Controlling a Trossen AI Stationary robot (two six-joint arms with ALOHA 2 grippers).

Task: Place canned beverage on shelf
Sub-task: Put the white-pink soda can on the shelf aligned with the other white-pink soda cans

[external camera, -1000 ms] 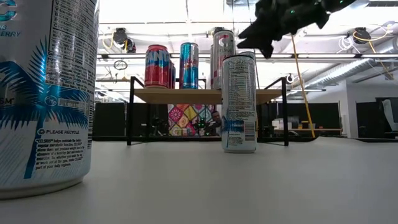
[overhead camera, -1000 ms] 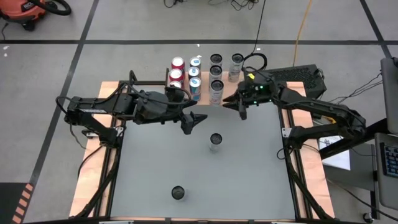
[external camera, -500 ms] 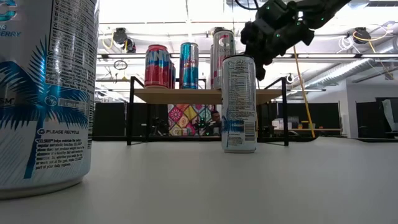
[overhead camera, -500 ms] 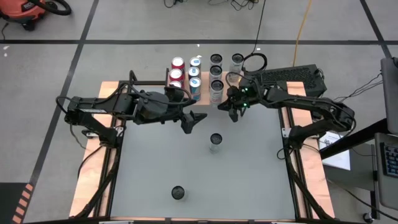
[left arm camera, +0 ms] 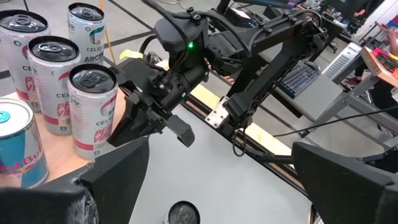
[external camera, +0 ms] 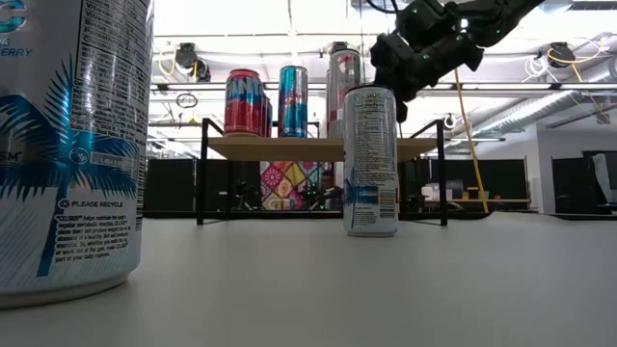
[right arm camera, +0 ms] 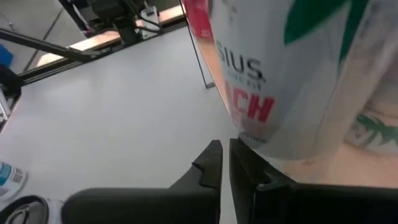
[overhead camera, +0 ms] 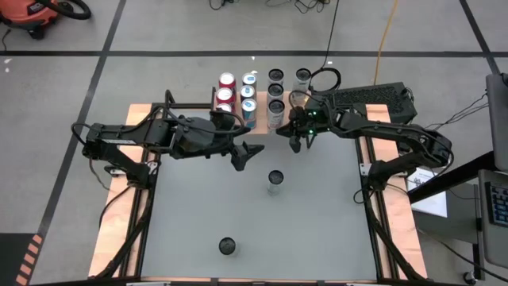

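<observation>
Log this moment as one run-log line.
left gripper: open, waiting mid-table | right gripper: shut, empty, beside shelf front can | two cans remain on table

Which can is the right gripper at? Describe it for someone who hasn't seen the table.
Start at the wooden shelf on the table's far edge. In its rightmost full column of silver cans, take the front can, beside the shut right gripper. Unlike its red and blue neighbours, it is white with pink lettering.

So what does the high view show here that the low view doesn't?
Only the high view shows the left gripper, open over the table, and the cans on the shelf as four columns.

Only the low view shows the shelf's black legs and the room behind it.

Both show the right gripper, shut and empty beside the shelf's front white can, plus the middle can and near can on the table.
</observation>
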